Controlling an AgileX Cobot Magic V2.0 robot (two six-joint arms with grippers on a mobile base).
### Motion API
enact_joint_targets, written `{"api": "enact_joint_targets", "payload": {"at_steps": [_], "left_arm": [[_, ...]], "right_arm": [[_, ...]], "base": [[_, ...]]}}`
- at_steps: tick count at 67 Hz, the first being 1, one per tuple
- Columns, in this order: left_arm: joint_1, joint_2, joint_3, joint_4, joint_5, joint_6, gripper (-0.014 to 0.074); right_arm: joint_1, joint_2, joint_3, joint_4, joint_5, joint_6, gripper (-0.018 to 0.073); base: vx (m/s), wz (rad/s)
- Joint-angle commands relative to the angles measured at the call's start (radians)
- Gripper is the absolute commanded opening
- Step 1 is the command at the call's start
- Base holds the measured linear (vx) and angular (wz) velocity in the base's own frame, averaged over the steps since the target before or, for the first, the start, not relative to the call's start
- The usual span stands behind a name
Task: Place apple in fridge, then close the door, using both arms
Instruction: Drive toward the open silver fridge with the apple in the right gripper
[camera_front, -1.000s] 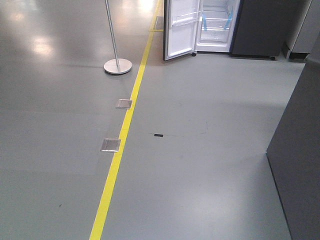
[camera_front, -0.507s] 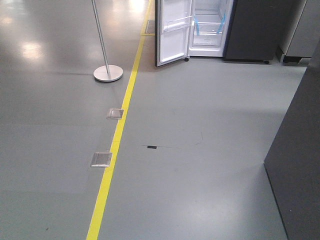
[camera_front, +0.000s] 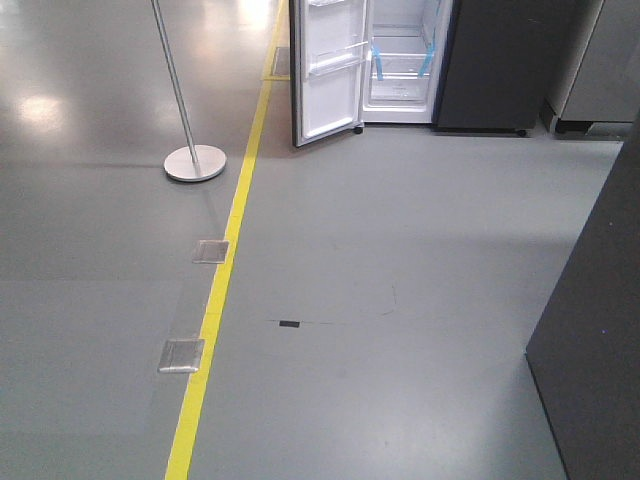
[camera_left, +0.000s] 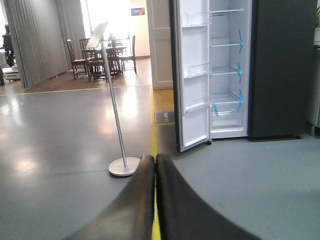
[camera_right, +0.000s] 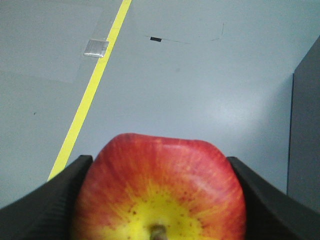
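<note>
Our right gripper (camera_right: 159, 165) is clamped on the small round red-and-yellow apple (camera_right: 160, 200), gripping both flanks, with the stem dimple facing the wrist camera. We judge the apple firm, light and smooth-skinned, likely to bruise under a hard squeeze, so its widest flanks suit best. Our left gripper (camera_left: 155, 160) is pressed closed on nothing. The tall dark grey fridge (camera_front: 490, 60) stands well apart, at the far edge of the grey floor (camera_front: 400, 250), its narrow white-lined door (camera_front: 325, 80) swung open.
</note>
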Motion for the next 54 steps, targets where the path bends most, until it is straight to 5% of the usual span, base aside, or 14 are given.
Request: {"api": "enact_joint_targets", "payload": {"at_steps": [1, 54], "left_arm": [[-0.009, -0.014, -0.018, -0.001, -0.069, 0.002, -0.0006], [-0.009, -0.014, -0.018, -0.001, -0.069, 0.002, -0.0006]], "right_arm": [[-0.005, 0.01, -0.024, 0.014, -0.061, -0.008, 0.0112], [-0.005, 0.01, -0.024, 0.014, -0.061, -0.008, 0.0112]], "base": [[0.25, -0.02], [0.23, 0.01]]}}
